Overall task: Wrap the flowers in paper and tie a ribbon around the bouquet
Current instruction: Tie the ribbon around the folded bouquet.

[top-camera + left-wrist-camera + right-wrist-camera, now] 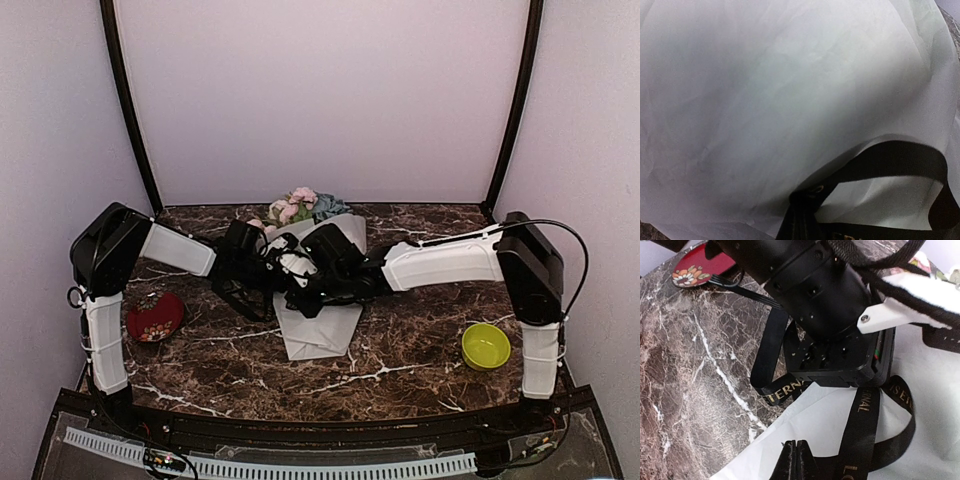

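Note:
The bouquet lies mid-table in the top view, with pink, white and blue flowers (pixel 298 206) at the far end and a cone of frosted white paper (pixel 320 335) running toward me. Both grippers meet over its middle. The left wrist view is filled with paper (pixel 765 100). There the black ribbon (pixel 900 160) loops out from the tips of my left gripper (pixel 807 197), which is shut on it. The right wrist view has my right gripper (pixel 797 446) shut just above the paper (pixel 830 415), nothing showing between its tips. The gold-lettered ribbon (pixel 862 425) runs right beside it.
A red dish with a painted flower pattern sits at the left, and a yellow-green bowl (pixel 485 345) at the right. The left arm's black wrist (pixel 835 335) hangs close in front of the right gripper. Dark marble table (pixel 420 370) surrounds the bouquet.

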Robot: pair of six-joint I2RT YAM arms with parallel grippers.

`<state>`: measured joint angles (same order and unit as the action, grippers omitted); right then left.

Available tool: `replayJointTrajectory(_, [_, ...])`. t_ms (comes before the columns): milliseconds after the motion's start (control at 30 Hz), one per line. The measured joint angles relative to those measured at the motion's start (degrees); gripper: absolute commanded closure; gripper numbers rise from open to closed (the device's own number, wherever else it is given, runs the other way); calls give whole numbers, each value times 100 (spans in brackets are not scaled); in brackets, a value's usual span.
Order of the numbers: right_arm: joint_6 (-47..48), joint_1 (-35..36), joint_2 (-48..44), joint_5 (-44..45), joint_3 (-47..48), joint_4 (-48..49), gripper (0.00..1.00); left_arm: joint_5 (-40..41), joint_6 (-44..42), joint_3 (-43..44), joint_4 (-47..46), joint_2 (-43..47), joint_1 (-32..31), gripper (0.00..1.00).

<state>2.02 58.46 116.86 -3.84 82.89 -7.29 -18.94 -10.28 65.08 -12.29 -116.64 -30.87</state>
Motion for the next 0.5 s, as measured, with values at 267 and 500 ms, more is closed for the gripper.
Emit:
replayJointTrajectory(267, [-175,-2,-577,-136,-321,94,100,-203,2,59,87,-4,39,82])
replayJointTrajectory(500, [-612,-225,-1250,-422,-973,310,100,-702,61,61,140,-4,63,58])
